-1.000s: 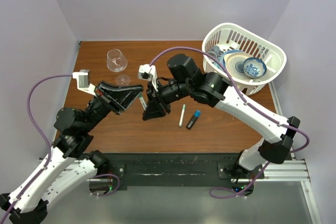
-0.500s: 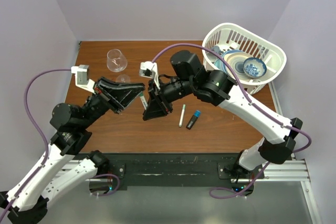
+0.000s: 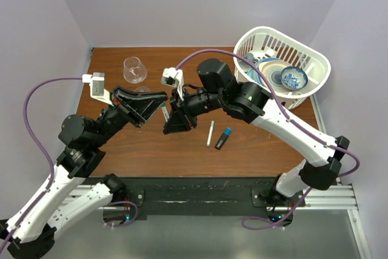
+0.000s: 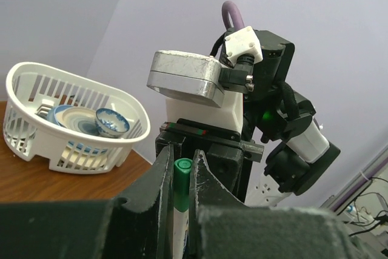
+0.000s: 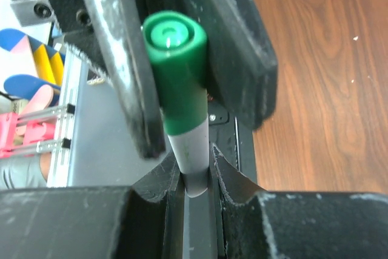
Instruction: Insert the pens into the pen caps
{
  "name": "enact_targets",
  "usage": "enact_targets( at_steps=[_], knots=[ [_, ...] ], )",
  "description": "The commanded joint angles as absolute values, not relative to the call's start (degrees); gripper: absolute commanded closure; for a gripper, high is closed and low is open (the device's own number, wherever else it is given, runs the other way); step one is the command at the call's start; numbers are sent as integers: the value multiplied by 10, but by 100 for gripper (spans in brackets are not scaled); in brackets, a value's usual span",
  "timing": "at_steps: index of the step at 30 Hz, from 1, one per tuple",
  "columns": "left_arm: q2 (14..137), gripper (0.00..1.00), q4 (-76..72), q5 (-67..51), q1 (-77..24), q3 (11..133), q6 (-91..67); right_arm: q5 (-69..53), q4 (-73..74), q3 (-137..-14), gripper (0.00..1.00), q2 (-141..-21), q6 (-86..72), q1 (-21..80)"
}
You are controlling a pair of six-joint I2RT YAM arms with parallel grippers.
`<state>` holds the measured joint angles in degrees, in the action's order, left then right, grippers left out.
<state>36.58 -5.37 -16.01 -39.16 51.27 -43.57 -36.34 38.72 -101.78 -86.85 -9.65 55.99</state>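
Note:
Above the middle of the table, both grippers hold one thin white pen (image 5: 188, 150) with a green cap (image 5: 176, 77) on its end. My right gripper (image 5: 194, 165) is shut on the white barrel. My left gripper (image 4: 180, 153) is shut on the green cap (image 4: 182, 177) and on the barrel just below it. In the top view the left gripper (image 3: 161, 104) and right gripper (image 3: 168, 119) meet tip to tip. A second white pen (image 3: 210, 133) lies on the table right of them. Beside it lies a black marker (image 3: 222, 141) with a blue cap (image 3: 227, 131) on it.
A white basket (image 3: 315, 83) with bowls and plates stands at the back right. An upright wine glass (image 3: 134, 70) sits at the back left, just beyond the left gripper. The wooden table (image 3: 267, 144) ends at a black rail in front.
Both arms have drifted slightly toward the back of the table, with the capped pen still held between them. Neither grip has altered.

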Motion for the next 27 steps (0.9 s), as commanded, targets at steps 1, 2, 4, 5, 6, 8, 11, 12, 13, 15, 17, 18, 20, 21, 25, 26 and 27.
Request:
enact_targets(
  at_steps=[1,2,4,5,6,8,11,12,13,15,17,18,20,21,25,26,27],
  knots=[
    [389,100,190,-461,-455,453,-450,-216,-38,-1050,100,-853,-145,496],
    [382,100,176,-470,-455,447,-468,-224,-42,-1050,100,-855,-146,495],
    [374,100,146,-484,-454,440,-482,-247,-44,-1058,100,-860,-143,494],
    [372,100,138,-489,-454,441,-494,-249,-43,-1061,100,-862,-142,494],
    [372,100,128,-491,-454,441,-502,-252,-43,-1063,100,-865,-142,494],
    [376,100,116,-481,-454,448,-512,-258,-38,-1056,100,-865,-146,495],
    [401,100,157,-408,-454,502,-491,-258,-19,-1025,100,-852,-149,493],
    [409,100,169,-384,-454,538,-485,-255,-18,-1007,91,-843,-149,494],
    [417,100,186,-339,-454,557,-476,-248,-20,-958,84,-817,-156,493],
    [446,100,199,-295,-454,606,-469,-240,-25,-876,74,-784,-162,494],
    [476,100,217,-230,-454,637,-461,-240,-13,-821,62,-728,-180,494],
    [485,100,217,-215,-454,657,-458,-242,-5,-766,59,-707,-185,494],
    [510,100,220,-179,-453,674,-457,-243,30,-714,43,-637,-206,494],
    [516,100,219,-168,-453,682,-457,-245,38,-665,38,-613,-213,494],
    [550,100,249,-64,-451,688,-430,-212,98,-592,18,-503,-249,494],
    [569,100,255,-45,-449,687,-424,-203,113,-587,11,-490,-249,494],
    [581,100,257,-28,-447,679,-415,-174,131,-585,9,-470,-250,494]
  ],
)
